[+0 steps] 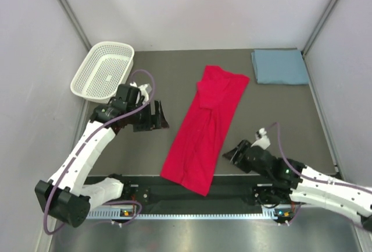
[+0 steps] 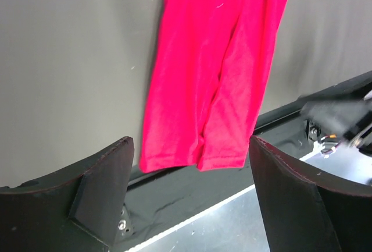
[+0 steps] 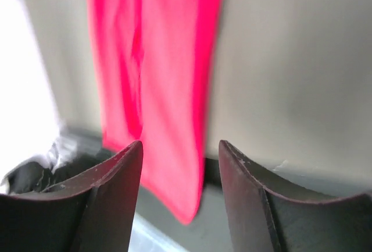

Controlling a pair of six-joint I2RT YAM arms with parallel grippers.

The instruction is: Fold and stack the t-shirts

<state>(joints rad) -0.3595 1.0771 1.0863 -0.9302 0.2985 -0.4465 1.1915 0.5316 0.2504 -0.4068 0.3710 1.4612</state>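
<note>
Shirt in red [image 1: 206, 130] lying folded lengthwise, centre | blue-grey shirt [image 1: 280, 67] sitting folded, far-right corner | left gripper [image 1: 162, 117] hanging, jaws wide apart | right gripper [image 1: 232, 153] hanging, jaws apart

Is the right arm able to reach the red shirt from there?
Probably yes. The right hand sits open just beside the red shirt, with nothing between them.

The bright red cloth t-shirt [image 1: 206, 130] is plain, unpatterned red, darker along its creases. The folded dusty blue-grey cloth shirt [image 1: 280, 67] is one even tone. The white plastic mesh basket [image 1: 103, 70] shows a grid of small holes. The flat table mat [image 1: 168, 77] is dull grey-brown. The left arm [image 1: 87, 150] and right arm [image 1: 331, 191] are white with black joints and purple cables [image 1: 143, 72].
</note>
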